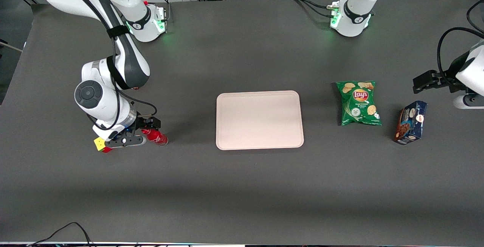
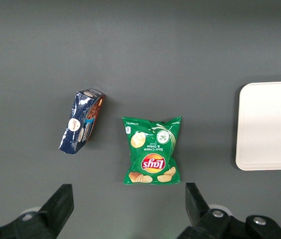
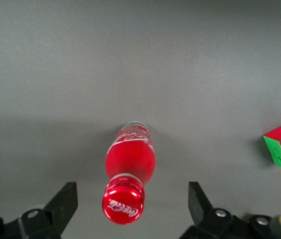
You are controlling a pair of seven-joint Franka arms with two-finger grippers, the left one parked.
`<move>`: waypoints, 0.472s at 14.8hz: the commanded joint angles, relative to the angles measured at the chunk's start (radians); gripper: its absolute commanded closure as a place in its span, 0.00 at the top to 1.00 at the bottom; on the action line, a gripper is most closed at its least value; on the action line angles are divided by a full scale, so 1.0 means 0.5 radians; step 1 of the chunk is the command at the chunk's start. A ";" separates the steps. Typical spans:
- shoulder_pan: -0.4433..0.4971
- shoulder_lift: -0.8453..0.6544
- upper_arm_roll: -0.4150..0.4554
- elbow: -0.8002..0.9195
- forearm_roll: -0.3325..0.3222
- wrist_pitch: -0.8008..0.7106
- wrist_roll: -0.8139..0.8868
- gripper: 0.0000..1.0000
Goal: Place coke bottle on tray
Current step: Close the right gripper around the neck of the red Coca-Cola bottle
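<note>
Puzzle cube nearest the front camera, toward the working arm's end of the worktop, partly under the tool. Tool high over the coke bottle, fingers spread wide on either side of the cap, not touching it. Bottle beside the cube. Tray mid-worktop, well apart from the bottle. Chips bag and blue cookie box toward the parked arm's end.
</note>
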 commanded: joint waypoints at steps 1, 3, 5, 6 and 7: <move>-0.008 0.034 0.013 0.018 -0.012 0.039 -0.023 0.94; -0.008 0.037 0.013 0.018 -0.012 0.039 -0.036 0.90; -0.008 0.037 0.013 0.015 -0.012 0.063 -0.039 0.86; -0.008 0.040 0.013 0.012 -0.012 0.069 -0.042 0.83; -0.008 0.040 0.013 0.012 -0.012 0.069 -0.060 0.79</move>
